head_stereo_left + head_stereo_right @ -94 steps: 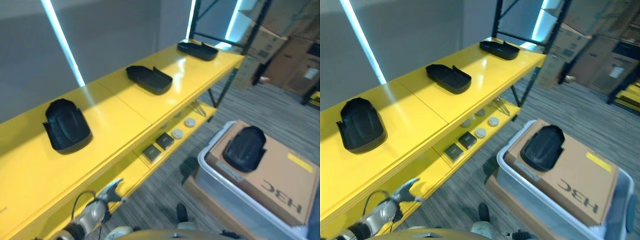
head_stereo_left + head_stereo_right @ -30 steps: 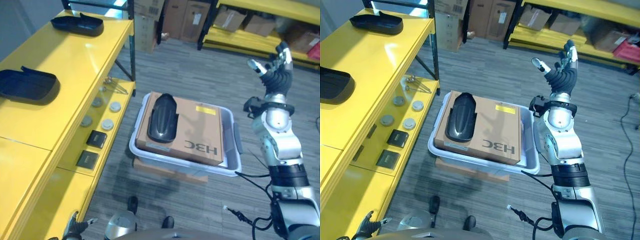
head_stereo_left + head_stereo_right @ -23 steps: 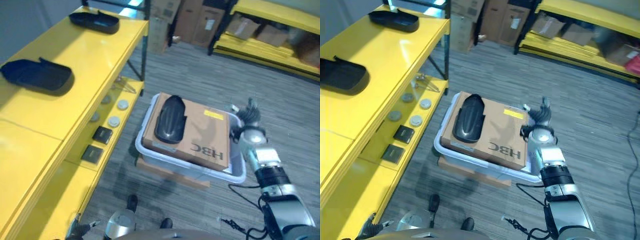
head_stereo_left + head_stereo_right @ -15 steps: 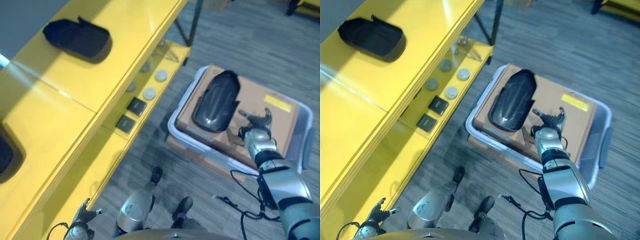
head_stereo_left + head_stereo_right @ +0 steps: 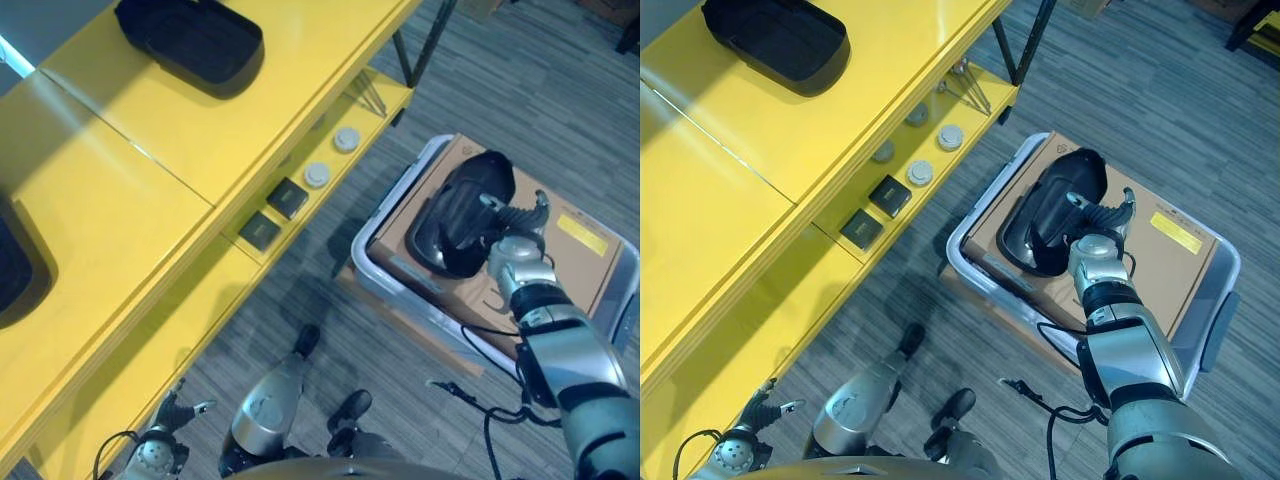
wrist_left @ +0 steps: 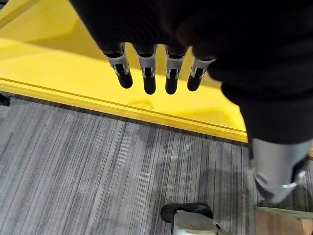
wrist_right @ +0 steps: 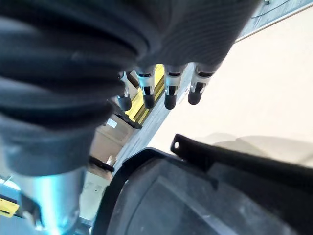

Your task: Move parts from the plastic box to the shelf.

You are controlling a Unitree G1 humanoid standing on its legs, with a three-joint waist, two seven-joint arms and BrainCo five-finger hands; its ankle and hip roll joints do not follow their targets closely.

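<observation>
Shelf: the yellow shelf (image 5: 150, 130) runs along the robot's left, with one black part (image 5: 775, 42) already lying on its top board and another dark part (image 5: 15, 270) at the view's edge; small boxes and round discs sit on the lower board.
Plastic box: the grey plastic box (image 5: 1225, 300) stands on a cardboard box to the robot's right, filled by a cardboard carton (image 5: 1160, 260).
Task part: the black moulded part (image 5: 1045, 215) lies on top of the carton, inside the box, not yet lifted.
Right hand: the right hand (image 5: 1098, 232) hovers at the part's near side, fingers straight and spread, gripping nothing.
Left hand: the left hand (image 5: 765, 408) hangs low beside the shelf's front edge, fingers relaxed, empty.
Step in hand: reaching in to take hold of the part, by my reading.
Doing it well: the shell looks broad and smooth, so the fingers should probably curl over a raised rim rather than the curved back; lift straight up to clear the box wall before swinging towards the shelf.
Eye views give: the whole layout and the bare shelf space between the two parts, a likely landing spot.
Right wrist view gives: fingertips (image 7: 168, 100) held apart from the part's edge (image 7: 205, 156), with carton showing between them.
Left wrist view gives: straight fingers (image 6: 146, 81) above the shelf's yellow board and carpeted floor.
</observation>
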